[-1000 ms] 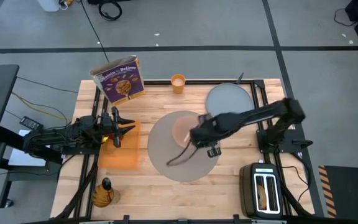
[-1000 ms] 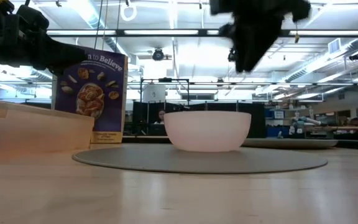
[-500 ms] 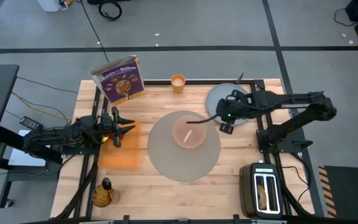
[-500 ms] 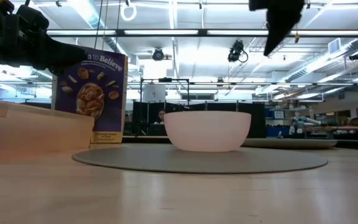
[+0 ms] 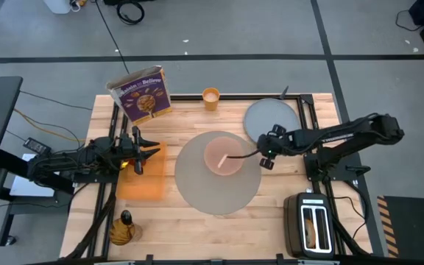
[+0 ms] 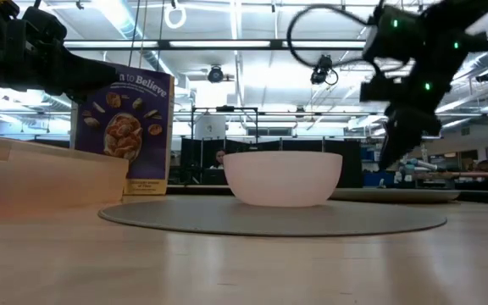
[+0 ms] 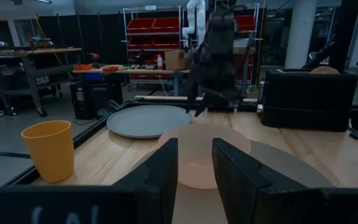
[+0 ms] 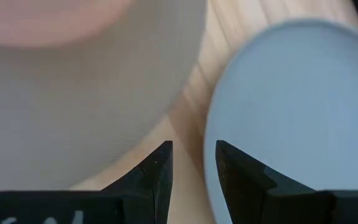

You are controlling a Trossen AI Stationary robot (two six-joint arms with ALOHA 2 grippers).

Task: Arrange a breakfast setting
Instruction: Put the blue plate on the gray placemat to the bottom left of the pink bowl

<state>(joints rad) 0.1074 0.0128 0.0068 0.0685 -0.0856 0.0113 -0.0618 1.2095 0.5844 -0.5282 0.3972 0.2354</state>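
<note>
The pink bowl (image 5: 222, 157) stands on the large round grey-beige mat (image 5: 217, 184) at the table's middle. The grey plate (image 5: 272, 118) lies flat on the wood at the far right. The orange cup (image 5: 210, 98) stands at the far edge. My right gripper (image 5: 265, 152) hangs above the strip of wood between mat and plate, fingers pointing down, open by a narrow gap and empty (image 8: 192, 165). My left gripper (image 5: 143, 151) waits over the orange bin (image 5: 141, 179), open by a narrow gap (image 7: 195, 162). No spoon or apple shows.
A cereal box (image 5: 142, 94) stands at the far left. The black toaster (image 5: 311, 224) with toast in its slots stands at the near right corner. A small brown bottle (image 5: 121, 230) stands at the near left corner. Bare wood lies along the near edge.
My right gripper has gone from above the mat's right part toward the table's far right, over the plate's edge. It has then come down beside the bowl, between mat and plate. The bowl and mat have stayed where they were.
</note>
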